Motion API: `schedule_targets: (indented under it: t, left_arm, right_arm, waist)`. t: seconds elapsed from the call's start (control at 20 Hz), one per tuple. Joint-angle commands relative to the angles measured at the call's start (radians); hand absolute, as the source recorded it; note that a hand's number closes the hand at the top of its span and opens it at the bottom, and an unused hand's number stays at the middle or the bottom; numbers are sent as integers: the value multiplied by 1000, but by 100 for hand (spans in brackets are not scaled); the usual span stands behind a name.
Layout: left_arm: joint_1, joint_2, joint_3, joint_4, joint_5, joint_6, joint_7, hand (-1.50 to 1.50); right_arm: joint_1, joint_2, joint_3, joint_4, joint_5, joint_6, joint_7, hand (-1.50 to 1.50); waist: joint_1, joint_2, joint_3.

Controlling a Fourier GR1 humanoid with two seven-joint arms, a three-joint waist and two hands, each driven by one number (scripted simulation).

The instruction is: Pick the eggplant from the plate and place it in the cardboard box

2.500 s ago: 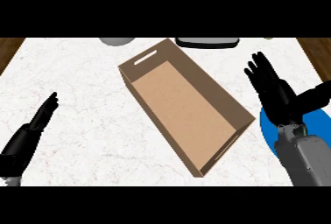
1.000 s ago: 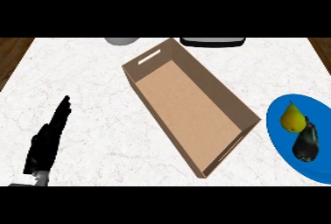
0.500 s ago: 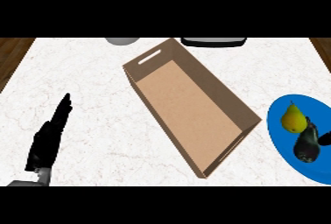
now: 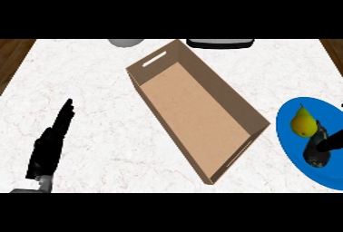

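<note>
A dark eggplant (image 4: pixel 313 156) lies on the blue plate (image 4: pixel 289 140) at the right edge, just below a yellow pear (image 4: pixel 303 121). Of my right hand (image 4: pixel 333 144) only a black fingertip shows, coming in from the right edge and lying against the eggplant; the rest is out of view. The long cardboard box (image 4: pixel 194 113) sits slanted in the middle of the counter, empty, its near right corner close to the plate. My left hand (image 4: pixel 48 147) rests open at the lower left with straight fingers pointing up, far from the box.
A grey round object (image 4: pixel 126 42) and a black-and-white object (image 4: pixel 220 43) stand at the counter's far edge behind the box. Wooden floor (image 4: pixel 12 56) shows past the counter's left side.
The right forearm that covered the plate earlier left the view, uncovering pear and eggplant. Since half a second ago a right fingertip has come in onto the eggplant. The left hand has barely shifted.
</note>
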State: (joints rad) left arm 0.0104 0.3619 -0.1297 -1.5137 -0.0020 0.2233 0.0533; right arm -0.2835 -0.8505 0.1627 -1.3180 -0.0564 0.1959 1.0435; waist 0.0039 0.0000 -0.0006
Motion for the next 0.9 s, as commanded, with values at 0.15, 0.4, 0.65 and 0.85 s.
schedule_targets:
  t: [0.15, 0.4, 0.65, 0.85]
  left_arm:
    - [39, 0, 32, -25, -5, -49, 0, 0]
    - [-15, -28, 52, 31, -36, -40, 3, 0]
    - [41, -65, 50, 25, -61, -50, -64, 0]
    - [14, -25, 110, -23, -32, -110, 12, 0]
  right_arm:
    - [30, 22, -44, 36, 35, 66, 40, -150]
    - [52, 87, -39, 92, 109, 19, -19, -150]
    - [99, 112, -54, -24, 133, 16, 45, -150]
    - [29, 140, -85, 100, 186, 44, -10, -150]
  waist:
    - [-1, 0, 0]
    - [-1, 2, 1]
    - [-4, -1, 0]
    - [3, 0, 1]
